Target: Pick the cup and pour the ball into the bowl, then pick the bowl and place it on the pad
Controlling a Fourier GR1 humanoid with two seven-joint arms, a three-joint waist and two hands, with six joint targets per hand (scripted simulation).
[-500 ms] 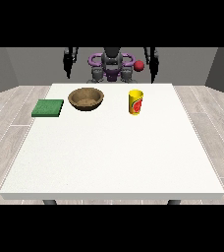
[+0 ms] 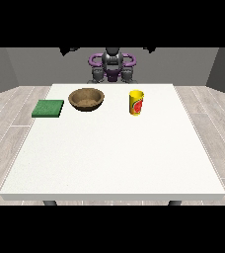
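Observation:
A yellow cup (image 2: 136, 103) with a red mark stands upright on the white table (image 2: 114, 158), right of centre at the back. Left of it sits a brown wooden bowl (image 2: 86, 99), and a green pad (image 2: 48, 108) lies flat further left. No ball shows anywhere. The robot's torso (image 2: 112, 66) is behind the table's far edge. Only dark tips of the hand at the view's left (image 2: 68, 50) and the hand at the view's right (image 2: 149, 49) show, at the picture's top edge. Both are high above the table and far from the cup and bowl.
Cup, bowl and pad stand in a row near the table's far edge. Wide white tabletop stretches from them to the near edge. Grey plank floor surrounds the table.
Both arms have risen from beside the torso to the top edge. The red ball seen near the hand at the view's right is no longer visible.

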